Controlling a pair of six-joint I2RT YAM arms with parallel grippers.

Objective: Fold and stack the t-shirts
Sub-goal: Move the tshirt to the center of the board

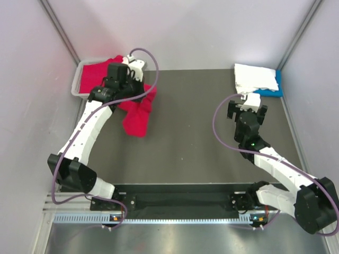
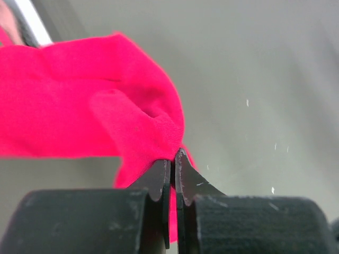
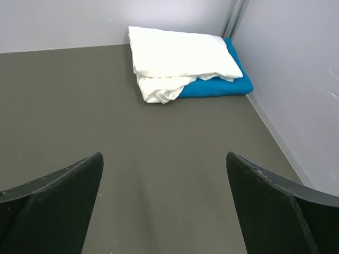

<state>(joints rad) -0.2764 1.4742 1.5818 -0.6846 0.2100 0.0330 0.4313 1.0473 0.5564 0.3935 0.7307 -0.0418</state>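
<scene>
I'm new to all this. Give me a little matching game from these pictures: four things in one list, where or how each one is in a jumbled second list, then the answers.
Things:
1. red t-shirt
2. white t-shirt
3. blue t-shirt
4. right gripper

States:
A. at the bottom of the pile in the far right corner
B. open, holding nothing
C. pinched in the shut left gripper
D. lying on top of another shirt

Pairs: 1-C, 2-D, 3-A, 4-B.
</scene>
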